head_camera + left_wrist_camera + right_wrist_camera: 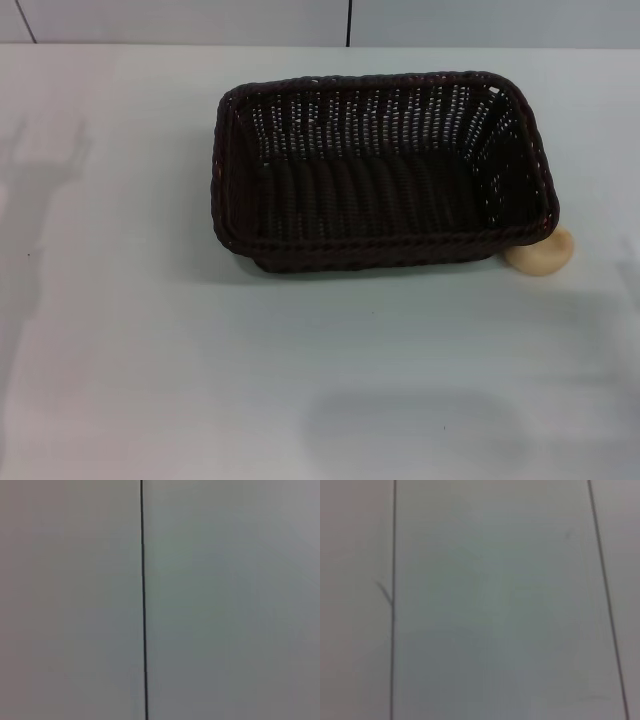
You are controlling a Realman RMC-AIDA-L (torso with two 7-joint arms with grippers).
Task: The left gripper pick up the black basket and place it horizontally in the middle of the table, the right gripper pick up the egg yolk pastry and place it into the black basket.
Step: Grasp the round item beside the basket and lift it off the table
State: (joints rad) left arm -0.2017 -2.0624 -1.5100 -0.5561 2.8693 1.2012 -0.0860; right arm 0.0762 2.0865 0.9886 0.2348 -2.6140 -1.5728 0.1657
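One black basket (380,170) sat on the white table (150,360), long side running left-right, slightly rotated, in the far-centre part of the tabletop. One egg yolk pastry (541,254) lay on the table at the basket's near-right corner, touching or tucked just under the rim; the rim overlapped its far part, so only a pale cream near portion showed and its top was hidden. The basket interior looked empty, weave dark, floor detail hard to read. Neither gripper appeared in the head view; only faint shadows fell on the table at the far left and near centre. Left wrist view showed just a plain pale surface with one thin dark vertical line (144,610), no fingers, no task objects. Right wrist view showed a similar pale surface with two thin dark lines (393,605), and a small mark beside the first one, again no fingers. The left gripper's fingers were apart. Could not tell whether the right gripper's fingers were apart or together, since it was not visible anywhere. A pale wall strip ran along the far edge of the table.
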